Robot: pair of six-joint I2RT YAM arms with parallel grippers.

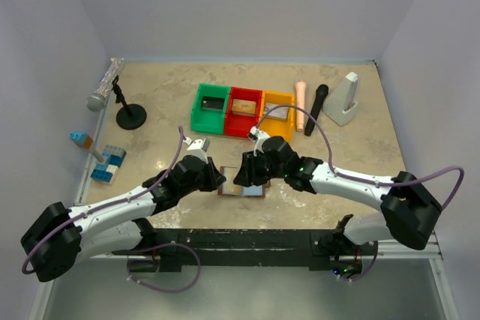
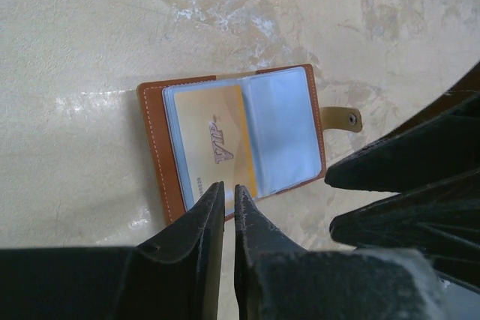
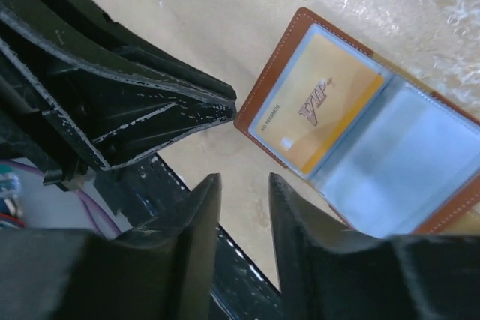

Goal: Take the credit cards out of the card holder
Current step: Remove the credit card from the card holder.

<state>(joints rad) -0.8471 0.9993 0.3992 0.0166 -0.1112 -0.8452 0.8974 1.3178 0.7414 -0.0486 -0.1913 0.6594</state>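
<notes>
The brown card holder lies open and flat on the table between my two grippers. Its grey-blue sleeves face up, and a tan-gold credit card sits in one sleeve. That card and the empty sleeve beside it also show in the right wrist view. My left gripper has its jaws almost together, tips over the holder's near edge, nothing between them. My right gripper stands open above bare table, just short of the holder. Other cards show in the green, red and yellow bins.
Green, red and yellow bins stand in a row behind the holder. A microphone on a stand and blue blocks are at the left. A peach cylinder, a black stick and a white wedge are at the back right.
</notes>
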